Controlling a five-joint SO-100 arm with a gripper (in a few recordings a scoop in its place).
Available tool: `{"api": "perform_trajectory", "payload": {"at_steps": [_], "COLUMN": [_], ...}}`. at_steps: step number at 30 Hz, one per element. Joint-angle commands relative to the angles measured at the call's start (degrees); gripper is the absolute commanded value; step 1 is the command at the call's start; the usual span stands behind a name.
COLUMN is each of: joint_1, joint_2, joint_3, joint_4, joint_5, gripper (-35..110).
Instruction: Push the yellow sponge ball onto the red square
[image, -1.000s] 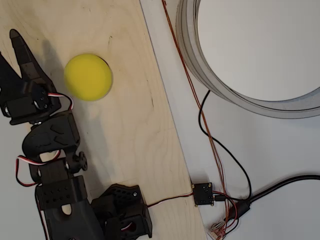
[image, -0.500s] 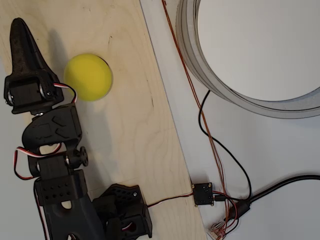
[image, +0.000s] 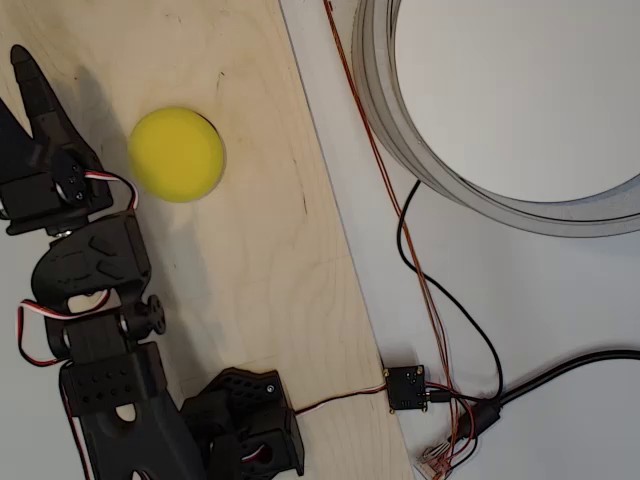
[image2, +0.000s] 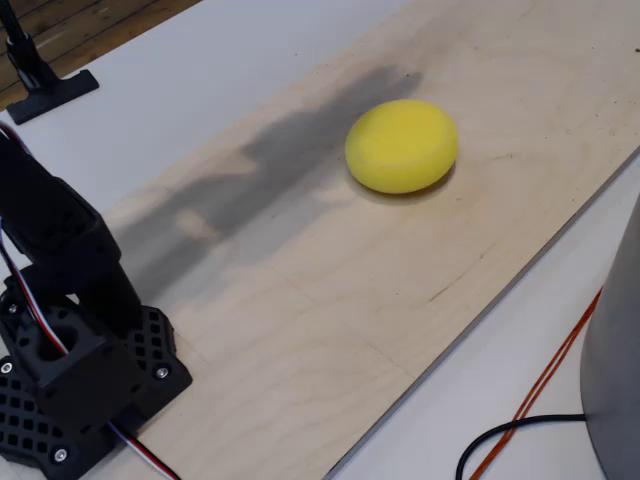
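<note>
Plywood board (image: 250, 250) carries the yellow ball (image: 176, 154); the gripper (image: 30, 85) beside it (jaw state unclear) could glance off, rolling it away.

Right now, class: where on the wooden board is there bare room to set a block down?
Bare board lies between the yellow ball and the arm's base, up to the right edge. The left strip is crowded by the arm and its pincer.
</note>
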Motion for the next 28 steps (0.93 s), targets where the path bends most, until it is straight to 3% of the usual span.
{"api": "perform_trajectory", "payload": {"at_steps": [1,28], "joint_1": [0.1,1.8], "joint_2": [2.6,0.3], "joint_3": [-4.6,-3.1], "joint_4": [-0.7,0.1], "joint_5": [0.2,6.0], "gripper": [0,-1]}}
